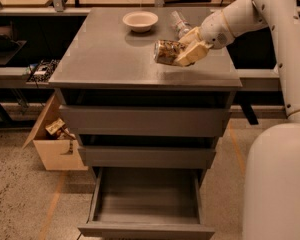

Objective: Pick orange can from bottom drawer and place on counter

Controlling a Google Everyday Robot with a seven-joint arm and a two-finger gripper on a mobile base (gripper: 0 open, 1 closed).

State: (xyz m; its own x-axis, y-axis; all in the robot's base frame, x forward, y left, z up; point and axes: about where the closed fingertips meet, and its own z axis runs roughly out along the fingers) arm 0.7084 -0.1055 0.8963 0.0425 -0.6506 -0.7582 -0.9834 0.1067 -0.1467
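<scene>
The orange can (166, 52) lies sideways in my gripper (184, 53), held a little above the right part of the counter (110, 54). Its mottled tan-brown label and silver end face left. The gripper's cream fingers (192, 55) are shut around the can's right half. My white arm reaches in from the upper right. The bottom drawer (145, 224) is pulled open below the cabinet, and its dark grey inside shows nothing in it.
A white bowl (140, 20) stands at the counter's back middle. A clear plastic bottle (179, 22) lies behind the gripper. Two upper drawers (142, 121) are closed. An open cardboard box (55, 141) sits on the floor left of the cabinet. My white base (277, 184) fills the lower right.
</scene>
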